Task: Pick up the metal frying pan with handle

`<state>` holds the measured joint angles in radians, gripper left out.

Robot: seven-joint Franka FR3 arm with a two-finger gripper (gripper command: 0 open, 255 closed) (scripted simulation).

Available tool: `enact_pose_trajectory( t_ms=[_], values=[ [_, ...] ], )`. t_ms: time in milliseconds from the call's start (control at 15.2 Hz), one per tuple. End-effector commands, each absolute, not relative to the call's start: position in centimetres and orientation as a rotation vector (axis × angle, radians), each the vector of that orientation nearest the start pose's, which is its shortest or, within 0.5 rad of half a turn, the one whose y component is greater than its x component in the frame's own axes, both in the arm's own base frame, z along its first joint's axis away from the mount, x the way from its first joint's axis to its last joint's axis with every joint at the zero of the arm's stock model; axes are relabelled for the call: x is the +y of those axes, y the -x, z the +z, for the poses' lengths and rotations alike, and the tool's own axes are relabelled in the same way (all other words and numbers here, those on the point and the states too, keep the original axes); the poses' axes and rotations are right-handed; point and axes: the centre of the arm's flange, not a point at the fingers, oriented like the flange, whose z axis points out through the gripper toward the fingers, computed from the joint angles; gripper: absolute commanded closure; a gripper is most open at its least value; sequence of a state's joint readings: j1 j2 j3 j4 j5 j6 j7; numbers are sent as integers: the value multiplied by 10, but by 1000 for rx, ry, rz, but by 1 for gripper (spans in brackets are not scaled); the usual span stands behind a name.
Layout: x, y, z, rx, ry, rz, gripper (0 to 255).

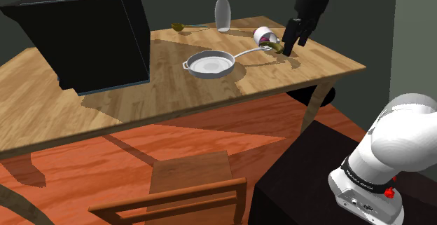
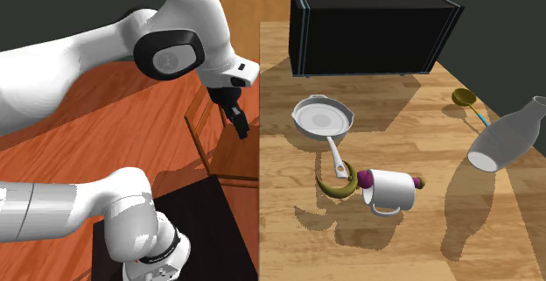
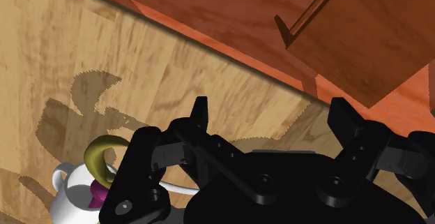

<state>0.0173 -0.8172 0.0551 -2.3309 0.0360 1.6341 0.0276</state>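
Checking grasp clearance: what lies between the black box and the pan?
Nothing; bare table separates the black box and the pan, in the shoulder and second exterior views.

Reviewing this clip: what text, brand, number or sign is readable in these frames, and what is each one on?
Small white lettering on the black band round the arm near its base: too small to read in either exterior view.
No text shows on the frying pan, mug, bottle or black box.
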Motion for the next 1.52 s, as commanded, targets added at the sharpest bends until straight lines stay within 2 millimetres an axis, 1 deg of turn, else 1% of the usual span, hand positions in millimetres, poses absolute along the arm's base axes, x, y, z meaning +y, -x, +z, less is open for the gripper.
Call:
enact_pose_trajectory(
  t_ms=[0,1452],
  values=[
    [32,-304,617,-47,3135,-188,0],
    [-33,-577,535,86,2995,-192,0]
  ],
)
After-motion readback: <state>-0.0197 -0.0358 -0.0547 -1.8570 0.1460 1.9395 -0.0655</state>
